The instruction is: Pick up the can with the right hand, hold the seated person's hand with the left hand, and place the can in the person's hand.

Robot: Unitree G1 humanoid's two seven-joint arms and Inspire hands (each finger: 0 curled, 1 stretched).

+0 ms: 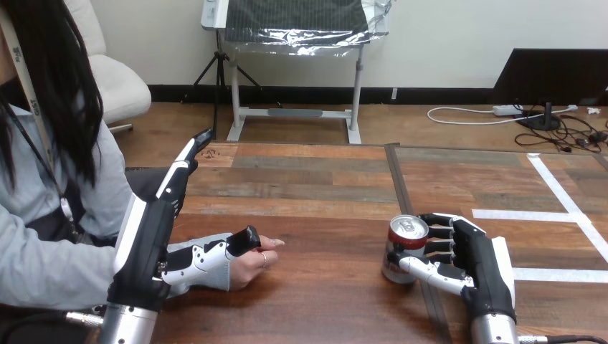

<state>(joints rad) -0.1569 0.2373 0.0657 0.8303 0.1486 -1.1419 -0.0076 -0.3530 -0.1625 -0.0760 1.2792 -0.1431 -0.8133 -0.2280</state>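
Note:
A red and silver can [406, 246] stands upright on the wooden table [308, 186], right of the middle near the front. My right hand [482, 261] is closing on it from the right, with fingers behind it and the thumb across its front. At the left, the person's hand [255, 264] rests on the table with its fingers loosely curled. My left hand [147, 244] sits beside and over the person's wrist. Its fingers [185, 163] point straight out and away from the person's hand, while its thumb [219, 252] lies across the back of that hand.
White tape lines [566, 208] cross the table's right part, behind and beside my right hand. A dark seam [403, 183] runs front to back through the table just behind the can. The person's grey sleeve [43, 265] covers the front left corner.

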